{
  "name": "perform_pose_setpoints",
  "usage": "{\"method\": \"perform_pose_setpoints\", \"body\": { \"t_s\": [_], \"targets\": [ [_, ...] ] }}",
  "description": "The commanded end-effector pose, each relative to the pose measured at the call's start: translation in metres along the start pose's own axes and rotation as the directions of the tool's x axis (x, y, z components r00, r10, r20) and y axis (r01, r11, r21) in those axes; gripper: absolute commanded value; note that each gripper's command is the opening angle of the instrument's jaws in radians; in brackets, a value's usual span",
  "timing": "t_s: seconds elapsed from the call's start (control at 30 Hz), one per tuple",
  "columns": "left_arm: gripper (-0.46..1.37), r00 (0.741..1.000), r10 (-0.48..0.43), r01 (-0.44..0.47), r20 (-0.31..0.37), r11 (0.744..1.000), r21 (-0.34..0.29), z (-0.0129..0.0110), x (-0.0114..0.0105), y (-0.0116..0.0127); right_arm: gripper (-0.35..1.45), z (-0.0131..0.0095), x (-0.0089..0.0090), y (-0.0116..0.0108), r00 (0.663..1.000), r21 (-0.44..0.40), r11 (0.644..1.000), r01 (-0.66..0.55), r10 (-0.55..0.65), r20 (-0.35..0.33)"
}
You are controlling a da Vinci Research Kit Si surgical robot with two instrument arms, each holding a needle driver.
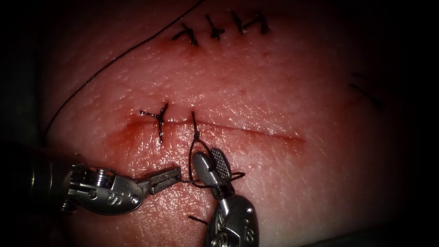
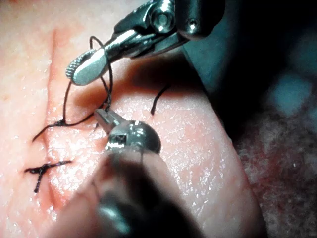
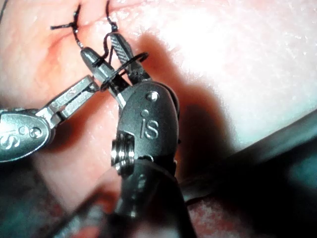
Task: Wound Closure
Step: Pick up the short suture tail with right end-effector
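Endoscope view: tissue (image 1: 283, 91) pink and glistening, with the cut (image 1: 247, 130) running as a thin dark line left to right, red fluid (image 1: 121, 135) pooled at its left end. One finished stitch (image 1: 157, 120) across the cut near that end; just right of it, thread (image 1: 194, 137) rising out of the cut, knotted close to the surface, then looping down to the tools. Left tool (image 1: 171, 176) lying below the cut, jaws clenched on the thread's end. Right tool (image 1: 211, 165) coming up from the lower edge, jaws spread apart, thread wound around them, nothing clamped. Short cut end of thread (image 1: 197, 220) lying on the tissue below both tools. A row of older stitches (image 1: 222, 26) far above, a long strand (image 1: 114, 59) trailing off to the left edge. Bare tissue right of the cut, dark fall-off toward every border. Needle not made out.

Left wrist view: left tool (image 2: 102, 117) gripping thread (image 2: 74, 121) beside the cut; right tool (image 2: 86, 69) spread open just above it, loop around its jaw. Finished stitch (image 2: 44, 169) nearby. Tissue edge dropping away close behind the tools.

Right wrist view: right tool (image 3: 105, 52) open, thread (image 3: 130, 62) coiled around both jaws; left tool (image 3: 84, 89) touching in from the side, clenched on the thread. Tissue edge close behind the right tool.
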Motion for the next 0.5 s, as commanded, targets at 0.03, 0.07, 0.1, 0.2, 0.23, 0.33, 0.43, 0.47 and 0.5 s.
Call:
{"method": "perform_pose_setpoints", "body": {
  "t_s": [0.03, 0.07, 0.1, 0.2, 0.23, 0.33, 0.43, 0.47, 0.5],
  "targets": [
    [-0.35, 1.000, 0.000, 0.000, -0.001, 1.000, -0.007, 0.0000, 0.0000, 0.0000, 0.55, 0.0000, 0.0000, 0.0000, 1.000, 0.000, 1.000, 0.006, -0.006, 0.001],
    [-0.35, 1.000, 0.000, 0.000, -0.001, 1.000, -0.007, 0.0000, 0.0000, 0.0000, 0.56, 0.0000, 0.0001, 0.0000, 1.000, 0.000, 1.000, 0.012, -0.012, -0.001],
    [-0.35, 1.000, 0.000, 0.000, 0.000, 1.000, -0.007, 0.0000, 0.0000, 0.0000, 0.57, 0.0001, 0.0001, -0.0001, 1.000, 0.000, 1.000, 0.017, -0.017, -0.004],
    [-0.35, 1.000, -0.001, 0.001, -0.001, 1.000, -0.008, -0.0001, 0.0001, 0.0001, 0.61, 0.0002, 0.0003, -0.0003, 0.999, -0.001, 0.999, 0.034, -0.034, -0.008],
    [-0.35, 1.000, -0.001, 0.001, -0.001, 1.000, -0.008, -0.0001, 0.0001, 0.0002, 0.67, 0.0002, 0.0004, -0.0004, 0.999, -0.001, 0.999, 0.039, -0.039, -0.010],
    [-0.35, 1.000, -0.001, 0.001, -0.003, 1.000, -0.010, -0.0001, 0.0002, 0.0002, 0.67, 0.0003, 0.0005, -0.0004, 0.999, -0.001, 0.999, 0.050, -0.050, -0.014],
    [-0.35, 1.000, -0.001, 0.001, -0.002, 1.000, -0.009, -0.0002, 0.0001, 0.0002, 0.52, 0.0003, 0.0007, -0.0006, 0.997, 0.003, 0.997, 0.071, -0.071, -0.024],
    [-0.35, 1.000, -0.001, 0.001, -0.002, 1.000, -0.009, -0.0002, 0.0001, 0.0002, 0.44, 0.0003, 0.0008, -0.0007, 0.996, 0.004, 0.997, 0.082, -0.082, -0.026],
    [-0.35, 1.000, -0.001, 0.001, -0.002, 1.000, -0.009, -0.0002, 0.0001, 0.0002, 0.41, 0.0003, 0.0008, -0.0007, 0.996, 0.003, 0.997, 0.082, -0.082, -0.026]
  ]
}}
